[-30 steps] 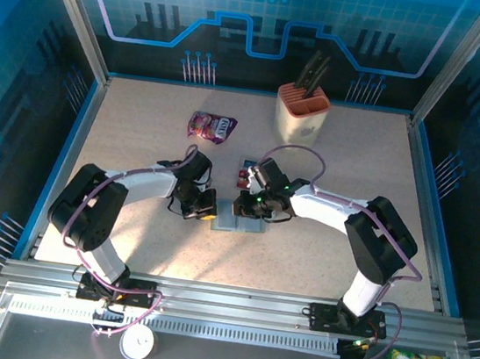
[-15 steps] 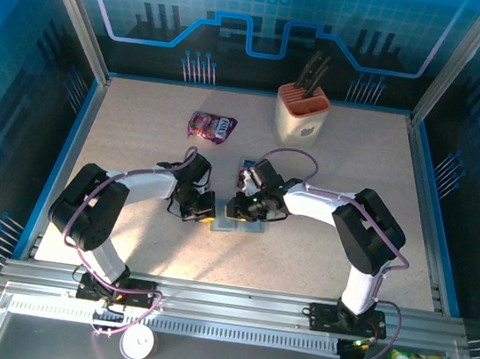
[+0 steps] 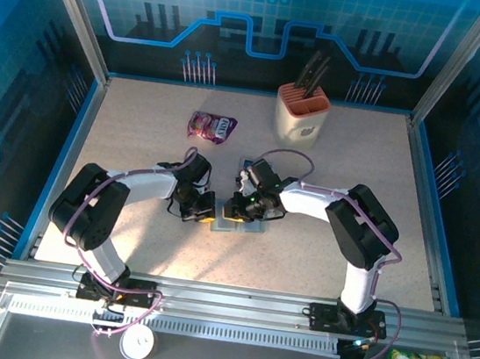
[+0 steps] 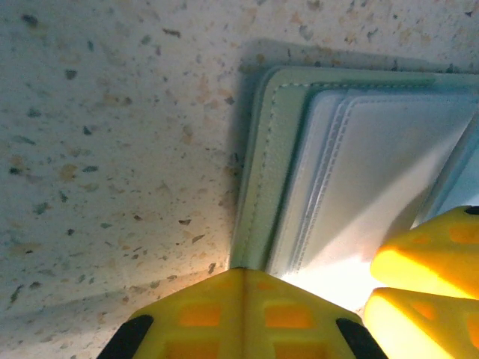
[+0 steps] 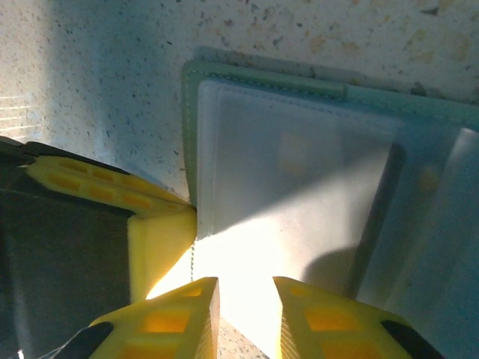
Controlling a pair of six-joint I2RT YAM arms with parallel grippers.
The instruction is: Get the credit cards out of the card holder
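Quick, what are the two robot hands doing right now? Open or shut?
Left gripper: shut, tips at the edge of the card holder.
Right gripper: slightly open, holding nothing.

The right claw (image 3: 234,207) now sits slightly further left over the holder (image 3: 247,226), and its jaws stand a touch wider apart than a second ago. The right arm's elbow (image 3: 361,215) has swung left, towards frame centre.

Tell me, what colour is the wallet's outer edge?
Sage green; the wallet shows best in the left wrist view.
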